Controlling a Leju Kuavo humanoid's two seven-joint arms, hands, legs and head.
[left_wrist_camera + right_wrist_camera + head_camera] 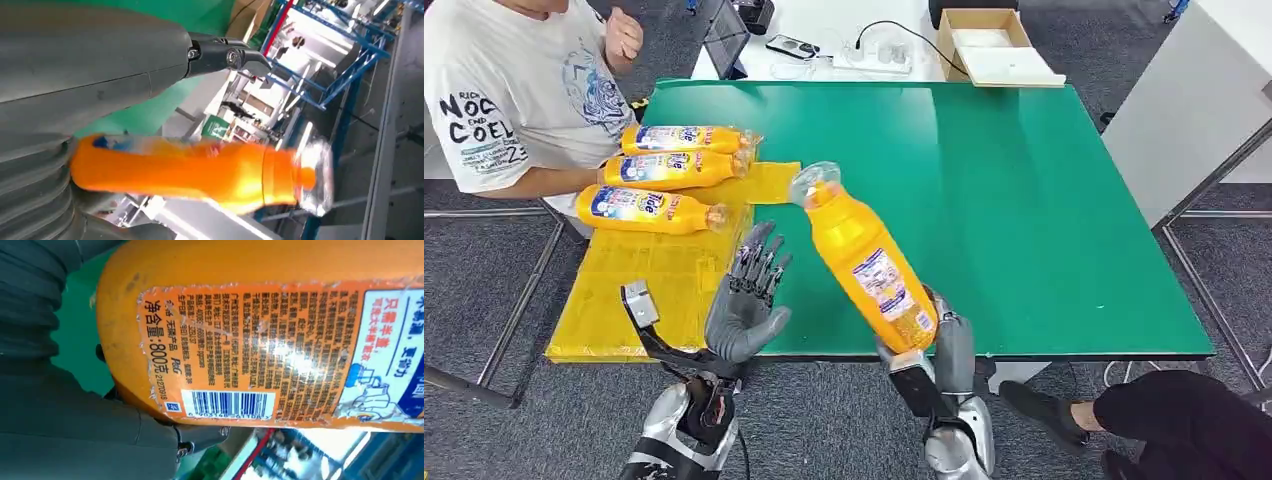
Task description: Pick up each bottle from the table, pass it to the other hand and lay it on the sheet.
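Green table (1024,200); bottle (864,260) in right robot hand (939,345)

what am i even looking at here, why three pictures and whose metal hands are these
These are a humanoid robot's own two hands. The wide picture comes from a camera high on its body, looking down at a green table. The other two come from cameras at its wrists, so they look close-up and turned.

The right hand grips an orange bottle by its base, clear cap tilted up toward the open left hand. The right wrist view shows that bottle's label up close.

Three more bottles lie on a yellow sheet at the table's left end. A person sits beside them.
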